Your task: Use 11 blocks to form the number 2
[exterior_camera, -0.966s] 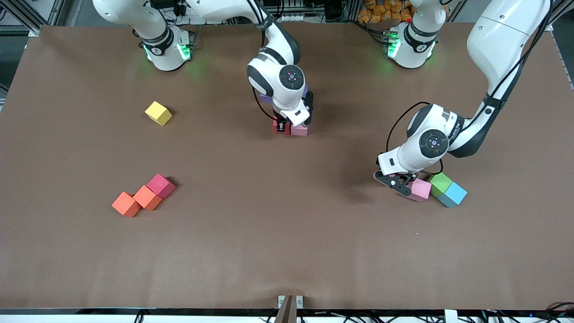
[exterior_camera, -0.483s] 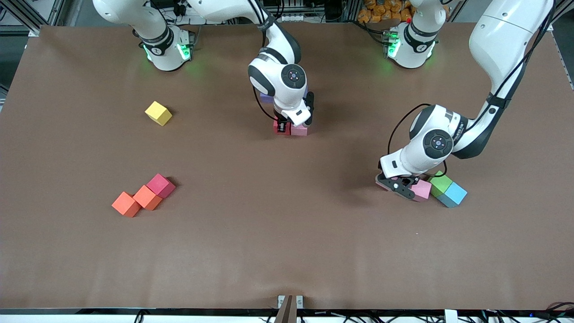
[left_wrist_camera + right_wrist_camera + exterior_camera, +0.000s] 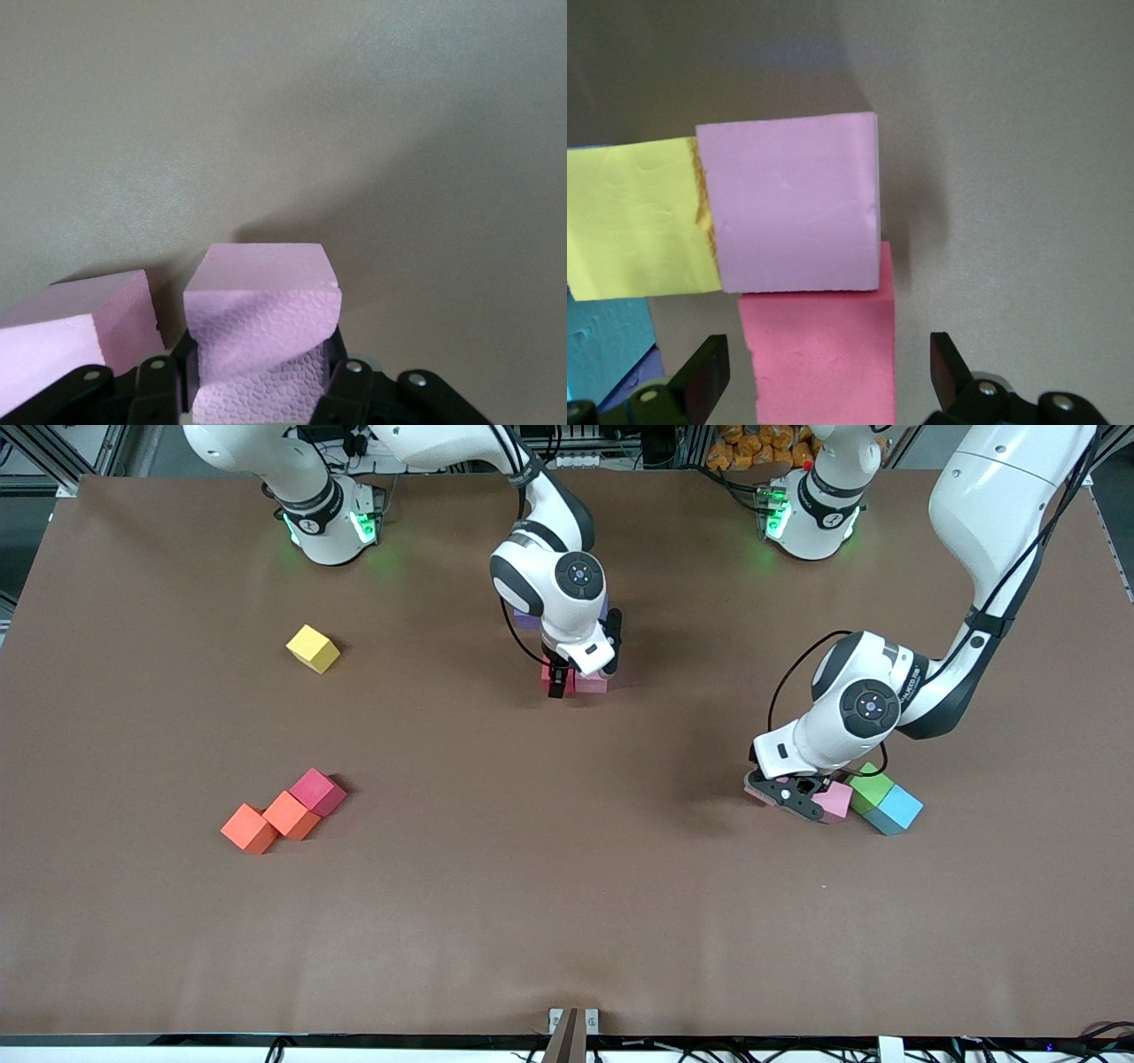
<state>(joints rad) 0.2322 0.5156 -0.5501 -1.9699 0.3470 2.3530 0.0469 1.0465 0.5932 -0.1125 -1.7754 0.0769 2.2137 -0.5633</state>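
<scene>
On the table (image 3: 567, 921), left end effector (image 3: 795, 797) pinching 1 pink block (image 3: 261, 341), right end effector (image 3: 558, 682) spread

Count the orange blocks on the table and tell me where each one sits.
2. Both lie toward the right arm's end: the first orange block nearest the front camera, the second orange block touching it, beside the crimson block. The arms may hide more.

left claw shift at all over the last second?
Yes. The left claw slid toward the green block, closing on a pink block; the green block stayed put.
</scene>
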